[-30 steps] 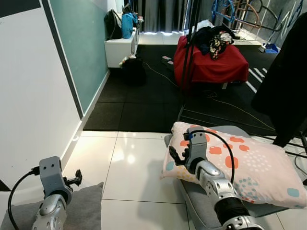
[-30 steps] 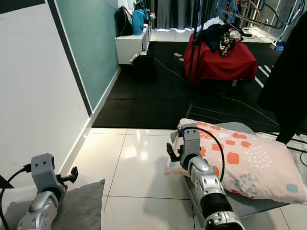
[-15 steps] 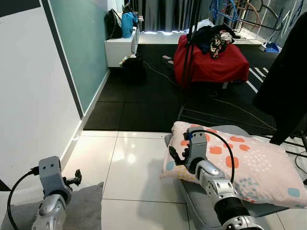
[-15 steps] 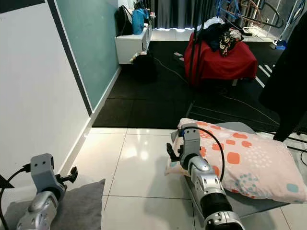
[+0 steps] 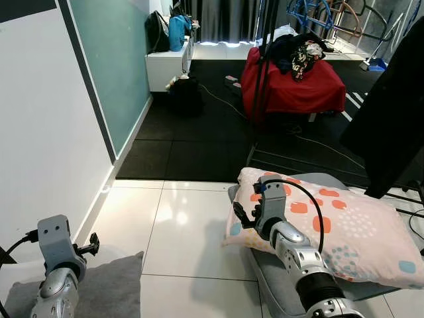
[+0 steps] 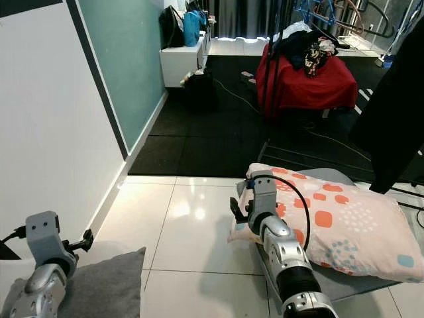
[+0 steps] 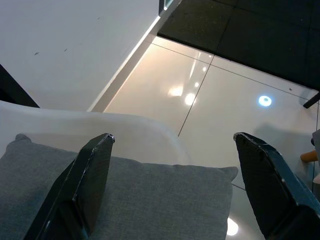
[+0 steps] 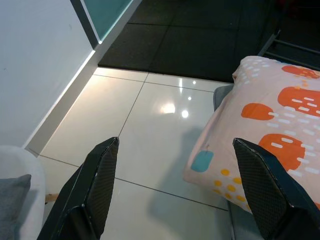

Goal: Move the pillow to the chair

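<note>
White floor tiles (image 5: 179, 232) carry a grey cushion (image 5: 281, 278) with the patterned pillow (image 5: 351, 228) lying on it. Right gripper (image 8: 177, 192) hovers beside the pillow's corner, fingers wide apart. Left gripper (image 7: 175, 185), also wide, hangs above a grey-cushioned chair (image 7: 125, 197).

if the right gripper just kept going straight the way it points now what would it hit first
Probably the glossy white tiled floor. The open right gripper points mostly forward over bare tile, with the pink patterned pillow's corner just beside one finger; it might brush that, depth is unclear.
</note>
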